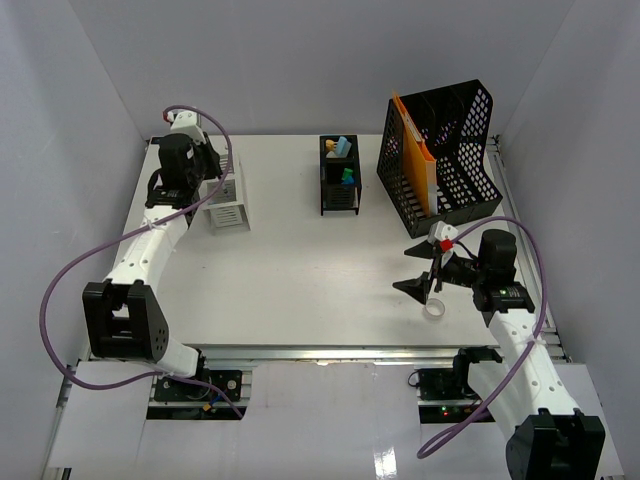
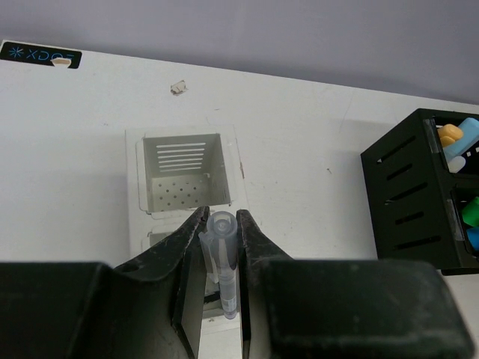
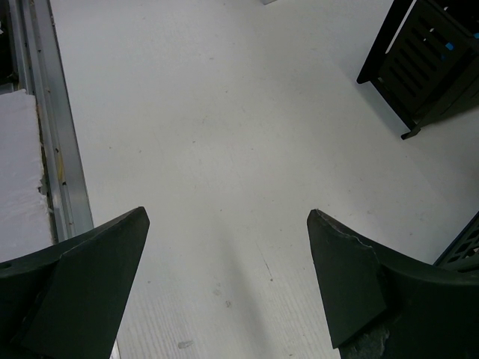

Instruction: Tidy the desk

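The white desk (image 1: pixel 300 270) has a metal rail (image 3: pixel 45 112) along its near edge. My left gripper (image 2: pixel 221 213) is shut on a translucent capped pen (image 2: pixel 222 247) and holds it just above and in front of a white perforated pen holder (image 2: pixel 183 172). In the top view the left gripper (image 1: pixel 207 176) is at the far left of the desk, over that holder (image 1: pixel 228 203). My right gripper (image 3: pixel 228 217) is wide open and empty over bare desk; in the top view it (image 1: pixel 413 268) is at the right front.
A small black organizer (image 1: pixel 339 175) with coloured items stands at the back middle. A black mesh file rack (image 1: pixel 440 155) with an orange folder (image 1: pixel 418 150) stands at the back right. A small white ring (image 1: pixel 434 310) lies below the right gripper.
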Robot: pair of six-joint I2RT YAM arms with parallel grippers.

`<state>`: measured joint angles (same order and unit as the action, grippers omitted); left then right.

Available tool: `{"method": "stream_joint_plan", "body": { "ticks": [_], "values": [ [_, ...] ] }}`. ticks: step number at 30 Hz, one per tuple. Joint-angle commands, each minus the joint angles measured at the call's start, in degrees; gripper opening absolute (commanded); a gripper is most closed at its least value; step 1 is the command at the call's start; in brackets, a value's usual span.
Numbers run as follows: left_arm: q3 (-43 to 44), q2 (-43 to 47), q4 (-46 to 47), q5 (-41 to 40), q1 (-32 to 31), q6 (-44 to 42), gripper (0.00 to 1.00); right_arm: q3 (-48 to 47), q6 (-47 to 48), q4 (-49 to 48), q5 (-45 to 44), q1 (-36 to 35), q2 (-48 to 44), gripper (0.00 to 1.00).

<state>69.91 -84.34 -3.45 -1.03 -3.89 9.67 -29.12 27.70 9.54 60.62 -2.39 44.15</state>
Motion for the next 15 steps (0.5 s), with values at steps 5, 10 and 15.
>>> {"method": "stream_joint_plan", "body": {
  "ticks": [5,10,15],
  "values": [
    [-0.69,1.65,3.01,2.28,0.68,-1.34,0.00,0.40,0.95,-0.03,1.20,0.66,0.59,0.93],
    [-2.52,-1.61,5.95,2.64,0.99,-2.20,0.00,0.56,0.95,0.11,1.36,0.93,0.73,0.93],
    [-4.05,-4.32,9.19,3.64,0.99,-2.57,0.00,0.56,1.09,0.18,1.52,1.33,0.90,0.93]
  ]
}}
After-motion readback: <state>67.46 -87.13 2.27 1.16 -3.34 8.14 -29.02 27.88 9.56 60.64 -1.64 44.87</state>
